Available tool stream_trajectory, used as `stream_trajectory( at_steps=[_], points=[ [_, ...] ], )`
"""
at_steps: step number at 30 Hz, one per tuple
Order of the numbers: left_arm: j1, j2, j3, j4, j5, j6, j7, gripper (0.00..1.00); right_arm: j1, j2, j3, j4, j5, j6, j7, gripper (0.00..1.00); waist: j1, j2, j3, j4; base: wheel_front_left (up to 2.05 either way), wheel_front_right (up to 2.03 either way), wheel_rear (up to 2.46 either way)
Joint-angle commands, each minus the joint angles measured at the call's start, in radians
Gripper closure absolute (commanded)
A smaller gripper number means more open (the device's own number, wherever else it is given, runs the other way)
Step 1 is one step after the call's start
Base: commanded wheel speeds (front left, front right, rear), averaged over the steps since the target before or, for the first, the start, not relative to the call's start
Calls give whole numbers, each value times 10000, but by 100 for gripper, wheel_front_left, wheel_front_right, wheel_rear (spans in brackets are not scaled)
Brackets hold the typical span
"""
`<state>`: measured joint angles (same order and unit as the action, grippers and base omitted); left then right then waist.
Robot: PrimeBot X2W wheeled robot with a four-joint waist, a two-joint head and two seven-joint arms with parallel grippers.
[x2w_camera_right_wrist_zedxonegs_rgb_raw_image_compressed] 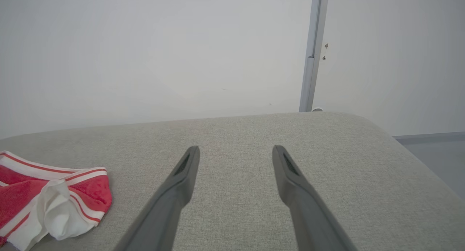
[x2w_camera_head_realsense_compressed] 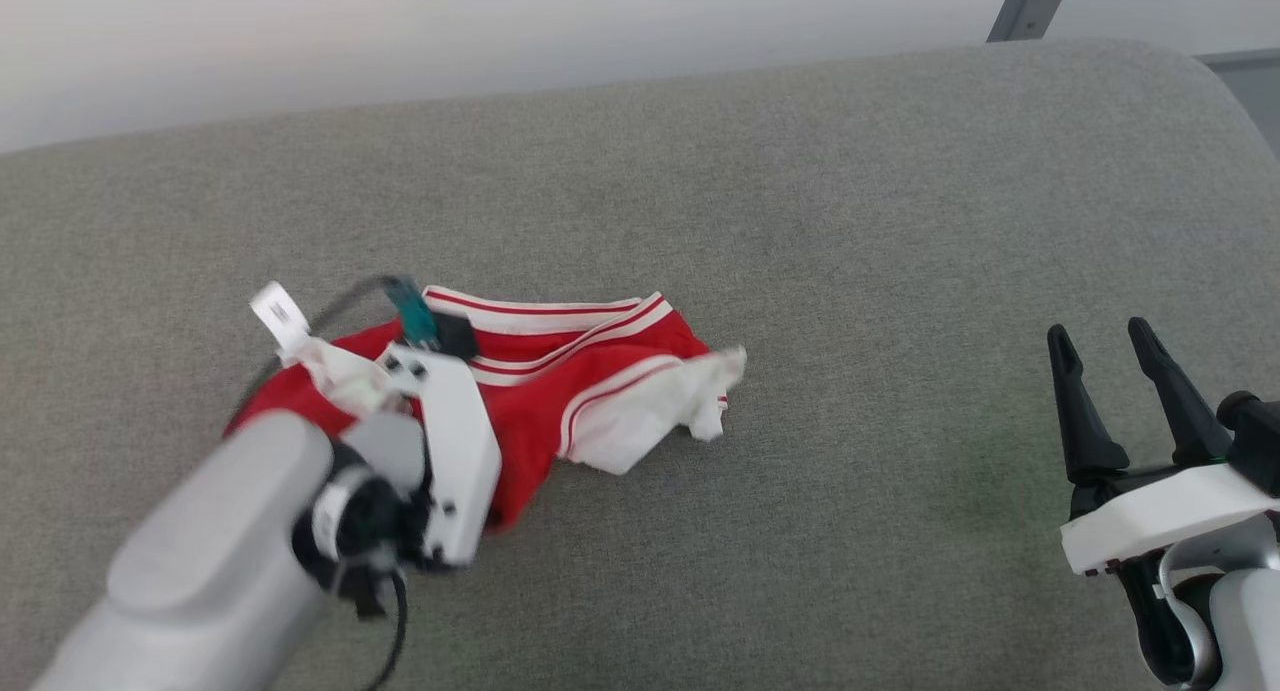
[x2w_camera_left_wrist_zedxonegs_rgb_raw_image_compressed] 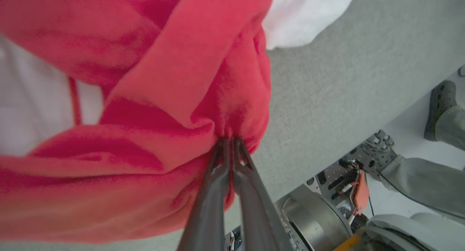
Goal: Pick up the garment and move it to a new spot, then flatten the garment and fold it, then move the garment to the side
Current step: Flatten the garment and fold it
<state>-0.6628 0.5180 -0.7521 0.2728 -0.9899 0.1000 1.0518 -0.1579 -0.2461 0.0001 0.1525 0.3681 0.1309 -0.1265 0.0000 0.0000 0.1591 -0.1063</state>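
Garment (x2w_camera_head_realsense_compressed: 590, 371) crumpled on grey cushion (x2w_camera_head_realsense_compressed: 850, 221), left of middle. Left gripper (x2w_camera_left_wrist_zedxonegs_rgb_raw_image_compressed: 229, 140) pressed together on a small pinch of red cloth; right gripper (x2w_camera_head_realsense_compressed: 1100, 331) spread, empty, well apart. Could slip free on lifting, with only a thin fold held. Could also rise bunched. Left fingertips hidden behind the wrist in head view; hem and collar hard to tell.
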Motion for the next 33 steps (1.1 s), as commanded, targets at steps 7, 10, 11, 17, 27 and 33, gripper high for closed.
stream_trajectory(
  at_steps=[7, 10, 11, 17, 27, 33],
  points=[
    [1363, -72, -382, -520, 133, 339, -511, 100, -81, 64, 40, -70, 62, -3, -8, 0, 0, 0, 252, -71, 0, 0, 0],
    [1425, -142, -187, -417, 59, 426, -833, 0, -126, 47, 48, -36, 97, -3, -12, 0, 0, 0, 264, -65, 0, 0, 0],
    [1370, -123, -96, -441, -17, 428, -842, 0, -130, 19, 46, -30, 90, -3, -16, 0, 0, 0, 241, -54, 0, 0, 0],
    [681, 325, 463, -1135, -121, 693, -670, 0, -35, 4, -12, -119, 42, -3, -85, 0, 0, 0, 36, 7, 0, 0, 0],
    [-581, 1503, 938, -1134, 648, 1107, -314, 0, 146, 198, 107, -313, -69, -3, -22, 0, 0, 0, -286, -34, 0, 0, 0],
    [-718, 1748, 754, 145, 1046, 642, -665, 0, 144, 152, 153, -389, -26, -3, 39, 0, 0, 0, -192, -150, 0, 0, 0]
  ],
)
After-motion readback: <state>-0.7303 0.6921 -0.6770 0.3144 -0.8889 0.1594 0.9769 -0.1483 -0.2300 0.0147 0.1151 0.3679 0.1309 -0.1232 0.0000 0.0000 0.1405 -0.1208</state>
